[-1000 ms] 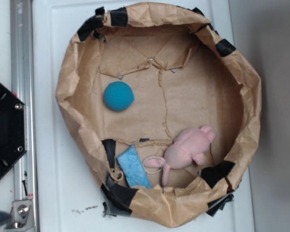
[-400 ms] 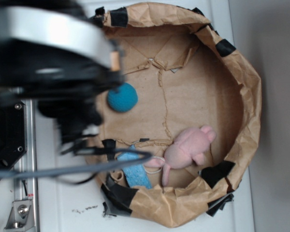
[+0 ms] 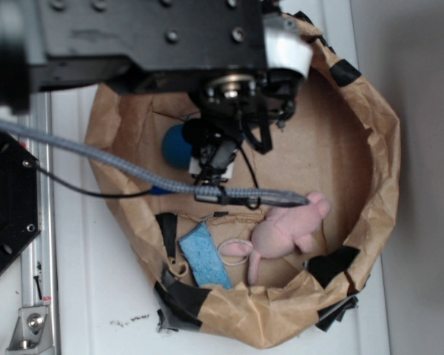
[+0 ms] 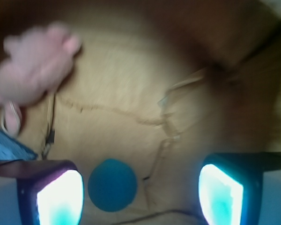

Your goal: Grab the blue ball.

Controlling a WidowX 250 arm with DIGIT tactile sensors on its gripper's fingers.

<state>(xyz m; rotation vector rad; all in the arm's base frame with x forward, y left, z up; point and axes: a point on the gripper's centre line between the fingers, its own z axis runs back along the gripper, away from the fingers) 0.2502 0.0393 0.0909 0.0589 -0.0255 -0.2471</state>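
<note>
The blue ball (image 3: 175, 146) is seen lying on the floor of a brown paper bag (image 3: 385, 148) whose walls have been rolled down into a round basin. In the exterior view only the ball's left part is visible; the rest is covered by the dark arm (image 3: 148, 37) and the gripper (image 3: 216, 159) hanging over it. In the wrist view the ball (image 4: 112, 184) is shown between the two glowing fingers (image 4: 59, 197), close to the left one and well apart from the right one, resting free on the paper. The jaws are held wide apart, and nothing is clamped between them.

Farther out, a pink plush toy (image 3: 288, 229) is found near the bag's lower right wall, with a pale loop beside it. A light-blue sponge (image 3: 204, 255) is propped just left of the toy, against the lower wall. Strips of black tape (image 3: 345, 72) are stuck along the bag's rim. The bag is carried by a white table (image 3: 96, 296), and a grey braided cable (image 3: 96, 159) is stretched across the bag from the left.
</note>
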